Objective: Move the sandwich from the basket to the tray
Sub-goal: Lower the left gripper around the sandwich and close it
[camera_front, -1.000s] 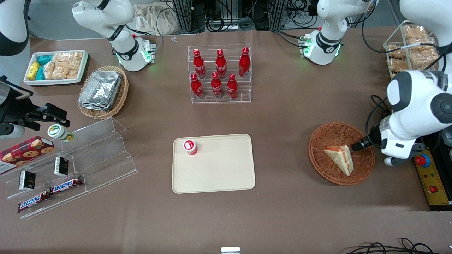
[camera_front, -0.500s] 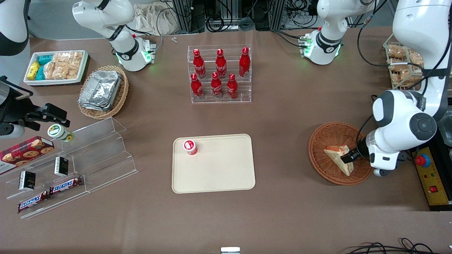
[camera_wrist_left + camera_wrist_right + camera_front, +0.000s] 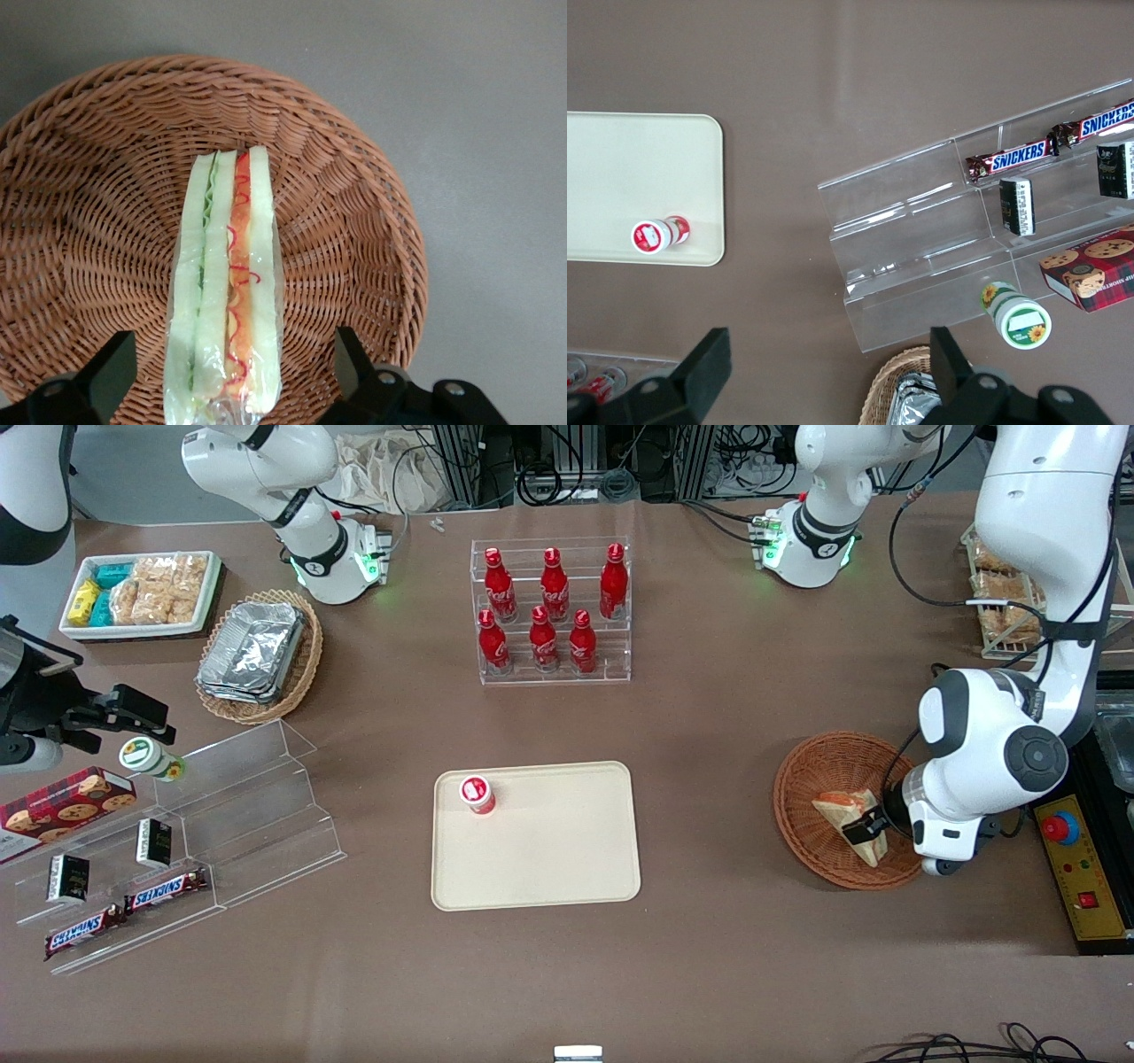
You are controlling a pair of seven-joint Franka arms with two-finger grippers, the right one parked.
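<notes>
The sandwich (image 3: 849, 823) is seen lying in the basket (image 3: 819, 766), stood on its crust side so that the red and green filling is turned up toward the wrist camera. The gripper (image 3: 864, 828) is held low over the basket, at the sandwich's end nearest the working arm. Its fingers (image 3: 97, 381) are spread wide, one on each side of the wedge, with clear gaps to the bread; nothing is gripped yet. The jaws appear to be lined up across the sandwich's thin dimension, presumably so that the two bread faces can be pressed together rather than the filling squeezed out. The wrapper's sheen is visible on the sandwich (image 3: 229, 283), so a slippery, soft grasp is to be expected. The tray (image 3: 567, 868) is set well apart from the basket, toward the parked arm's end of the table, with a small red-lidded cup (image 3: 477, 794) standing in one corner; most of its surface is left open for the sandwich.
</notes>
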